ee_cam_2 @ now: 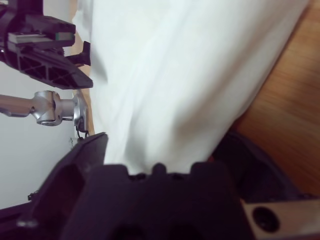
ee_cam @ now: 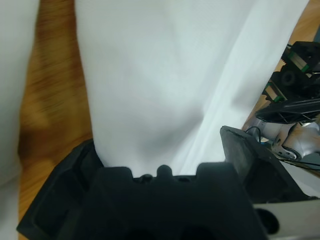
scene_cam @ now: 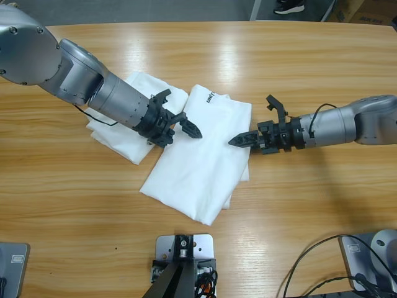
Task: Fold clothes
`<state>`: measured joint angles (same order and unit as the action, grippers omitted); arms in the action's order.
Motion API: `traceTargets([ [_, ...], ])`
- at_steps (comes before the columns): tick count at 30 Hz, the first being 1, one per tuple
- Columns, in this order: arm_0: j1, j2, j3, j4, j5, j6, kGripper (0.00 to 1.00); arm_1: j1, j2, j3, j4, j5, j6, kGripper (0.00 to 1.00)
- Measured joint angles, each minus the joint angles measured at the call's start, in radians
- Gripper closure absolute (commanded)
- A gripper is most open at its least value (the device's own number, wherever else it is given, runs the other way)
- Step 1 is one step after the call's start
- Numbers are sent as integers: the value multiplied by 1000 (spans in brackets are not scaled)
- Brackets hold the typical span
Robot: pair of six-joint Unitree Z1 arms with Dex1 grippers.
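Observation:
The clothes [scene_cam: 201, 152] are plain white fabric, folded into a long slanted stack at mid-table, with a second white part [scene_cam: 127, 133] spreading left under the left arm. My left gripper [scene_cam: 183, 118] stands open at the stack's upper left edge. In the left wrist view the white cloth [ee_cam: 160, 85] runs down between the spread jaws of that gripper [ee_cam: 160, 150]. My right gripper [scene_cam: 248, 124] is open at the stack's right edge, and the cloth [ee_cam_2: 175, 85] likewise lies between its jaws [ee_cam_2: 160, 145]. Each wrist view also shows the other arm's gripper [ee_cam: 295, 85] [ee_cam_2: 45, 55].
Bare wooden table [scene_cam: 74, 205] surrounds the fabric on all sides. Black cables [scene_cam: 322, 267] curl at the front right corner. Beyond the far table edge are a person's shoe [scene_cam: 288, 6] and a cardboard box [scene_cam: 366, 9].

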<state>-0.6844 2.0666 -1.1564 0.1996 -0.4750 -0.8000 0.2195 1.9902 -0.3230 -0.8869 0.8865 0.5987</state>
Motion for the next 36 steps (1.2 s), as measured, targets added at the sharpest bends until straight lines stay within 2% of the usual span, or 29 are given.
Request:
traceTargets([
  [2,-5,4,-4,-5,0,0,833,-3,16,6,-26,5,0,485],
  [3,-10,8,-7,-11,0,0,843,-4,32,9,-41,11,0,487],
  [5,-23,11,-16,-22,0,0,1000,-6,52,10,-66,22,0,487],
  [9,-55,18,-28,-58,0,-5,1000,-7,94,26,-119,30,0,497],
  [10,-60,20,-28,-70,0,-5,1000,-7,96,32,-134,33,0,624],
  [11,-62,23,-28,-80,0,-6,1000,-7,97,35,-143,35,0,827],
  [12,-65,25,-28,-88,0,-6,1000,-7,98,37,-149,35,0,982],
  [13,-66,26,-28,-93,0,-6,1000,-7,98,37,-152,37,0,1000],
  [20,-80,27,-28,-100,13,-6,1000,-6,109,49,-184,54,-6,1000],
  [30,-124,25,-28,-111,120,22,1000,-3,90,64,-177,60,-12,1000],
  [33,-146,12,-32,-112,156,-14,1000,11,46,77,-107,60,10,1000],
  [36,-160,-10,-42,-112,181,-28,1000,26,-24,59,35,59,15,1000],
])
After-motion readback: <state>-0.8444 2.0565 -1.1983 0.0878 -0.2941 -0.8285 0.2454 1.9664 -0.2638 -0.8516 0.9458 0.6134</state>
